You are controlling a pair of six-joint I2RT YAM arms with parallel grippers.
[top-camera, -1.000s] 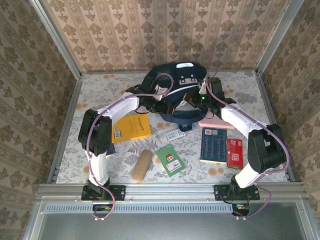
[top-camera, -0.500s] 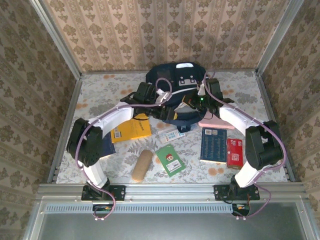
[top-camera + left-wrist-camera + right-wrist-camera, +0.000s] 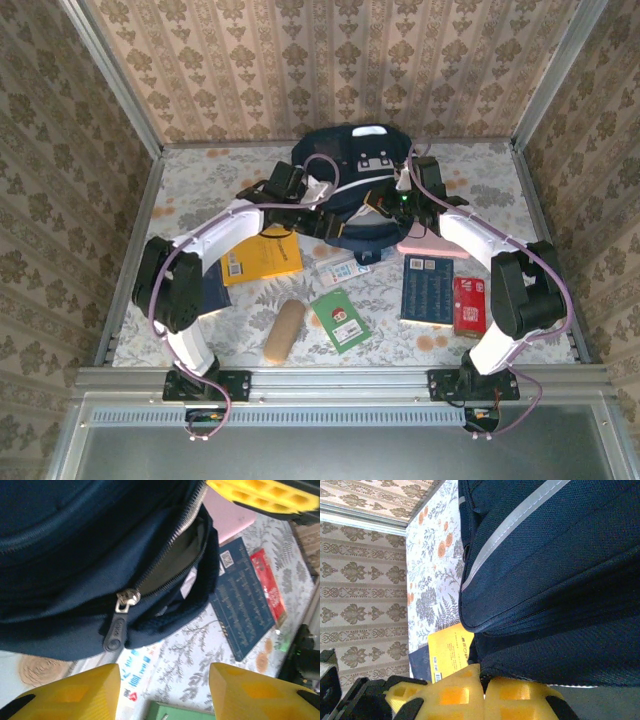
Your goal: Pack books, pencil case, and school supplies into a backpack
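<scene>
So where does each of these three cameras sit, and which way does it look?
Top external: fixed above and behind the robot, looking down on the table and backpack; left arm and right arm reach in from the bottom.
Left wrist: on the left arm, looking past the open left gripper at the backpack's zipper pull.
Right wrist: on the right arm, looking over the closed right gripper along the backpack's side.
Shared: top and right wrist both show the yellow book.
</scene>
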